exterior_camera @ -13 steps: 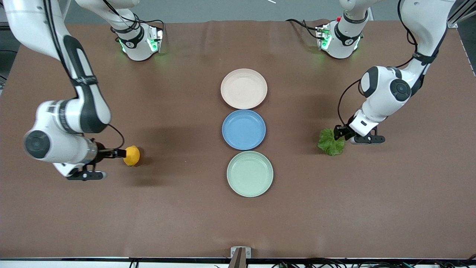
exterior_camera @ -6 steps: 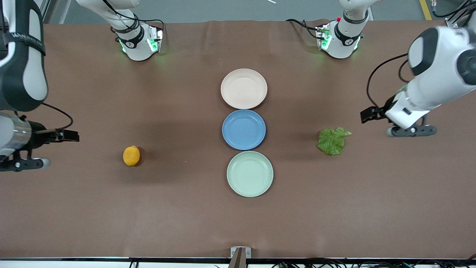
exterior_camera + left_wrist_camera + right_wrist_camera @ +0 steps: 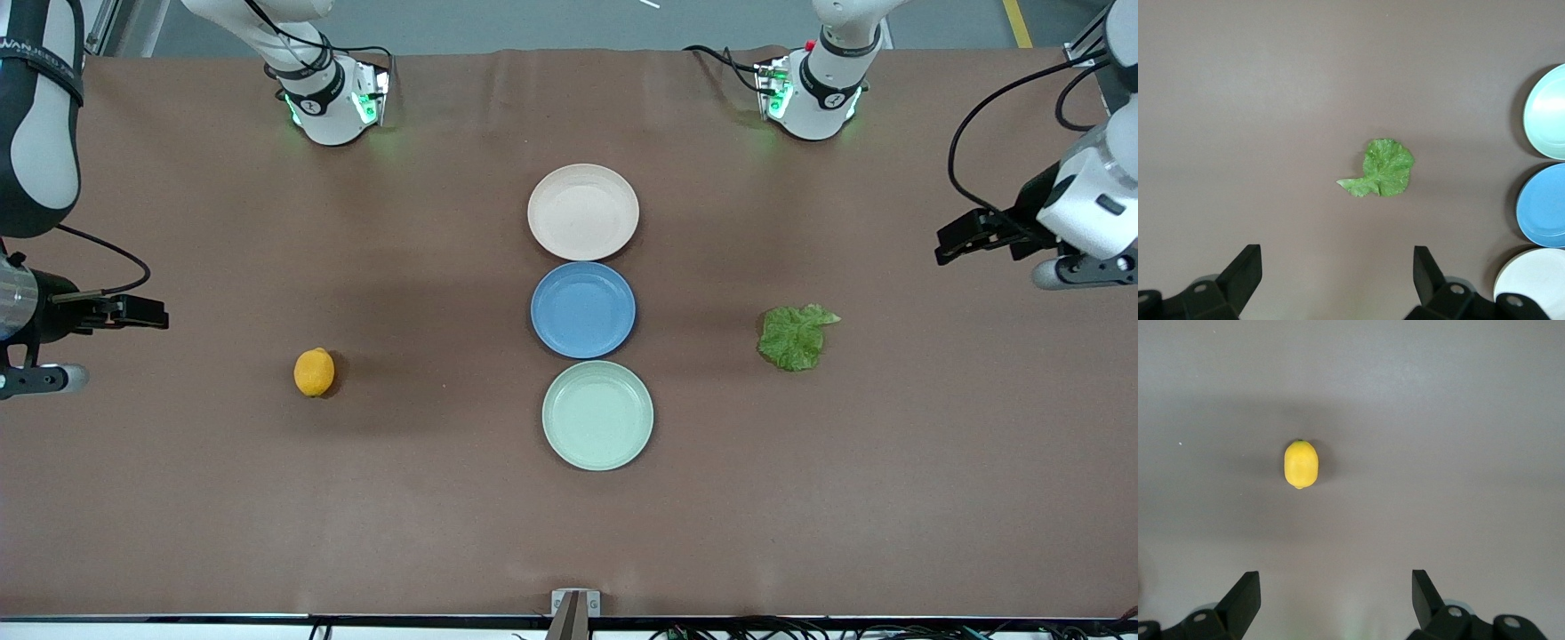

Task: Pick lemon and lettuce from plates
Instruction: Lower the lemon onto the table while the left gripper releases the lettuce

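You see the lemon (image 3: pixel 314 372) on bare table toward the right arm's end, the lettuce (image 3: pixel 793 336) toward the left arm's end, both off the plates (image 3: pixel 583 212). Left gripper (image 3: pixel 958 242) and right gripper (image 3: pixel 142 312) hover spread wide, empty.

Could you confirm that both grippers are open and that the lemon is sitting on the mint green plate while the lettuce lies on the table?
Not quite: the front view shows the lemon on the bare table, toward the right arm's end; the mint green plate is empty. The lettuce does lie on the table, and the left gripper and right gripper are open.
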Robot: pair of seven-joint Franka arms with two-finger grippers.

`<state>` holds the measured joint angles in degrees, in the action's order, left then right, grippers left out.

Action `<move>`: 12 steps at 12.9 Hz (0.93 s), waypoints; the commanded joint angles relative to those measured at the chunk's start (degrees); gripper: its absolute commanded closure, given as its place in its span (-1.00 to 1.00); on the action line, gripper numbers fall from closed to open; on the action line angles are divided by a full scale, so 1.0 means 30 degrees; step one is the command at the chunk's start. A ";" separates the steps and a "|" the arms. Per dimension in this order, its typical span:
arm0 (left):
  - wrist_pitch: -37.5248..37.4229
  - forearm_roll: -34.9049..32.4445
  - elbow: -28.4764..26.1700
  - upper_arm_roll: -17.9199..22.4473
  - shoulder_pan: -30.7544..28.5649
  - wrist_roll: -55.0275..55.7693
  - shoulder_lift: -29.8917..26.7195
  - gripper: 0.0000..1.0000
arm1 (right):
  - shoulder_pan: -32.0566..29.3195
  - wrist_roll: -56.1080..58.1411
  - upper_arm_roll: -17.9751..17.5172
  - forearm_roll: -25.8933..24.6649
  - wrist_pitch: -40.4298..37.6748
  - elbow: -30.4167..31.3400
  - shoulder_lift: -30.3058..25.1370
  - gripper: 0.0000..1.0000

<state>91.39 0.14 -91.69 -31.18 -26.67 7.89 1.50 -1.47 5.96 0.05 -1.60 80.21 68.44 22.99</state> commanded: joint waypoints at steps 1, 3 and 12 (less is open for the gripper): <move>-0.0990 0.0681 0.0798 0.0135 -0.0134 -0.0256 -0.0350 -1.00 | -0.1088 0.0241 -0.0165 0.1762 0.0070 0.1088 -0.1272 -1.00; -0.1108 0.1387 0.0770 0.3108 0.2396 -0.0314 -0.0820 -1.00 | -0.0479 0.0242 -0.0194 0.1299 0.1003 0.2810 -0.2617 -1.00; -0.1577 0.1390 0.0623 1.0510 0.9388 -0.0344 -0.1350 -1.00 | 0.0345 0.0124 -0.0135 0.0271 0.4058 1.0028 -0.8335 -1.00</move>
<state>87.56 3.71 -89.61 -0.45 0.86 7.83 -1.53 -0.32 6.42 -0.34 -0.05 92.71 96.12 1.03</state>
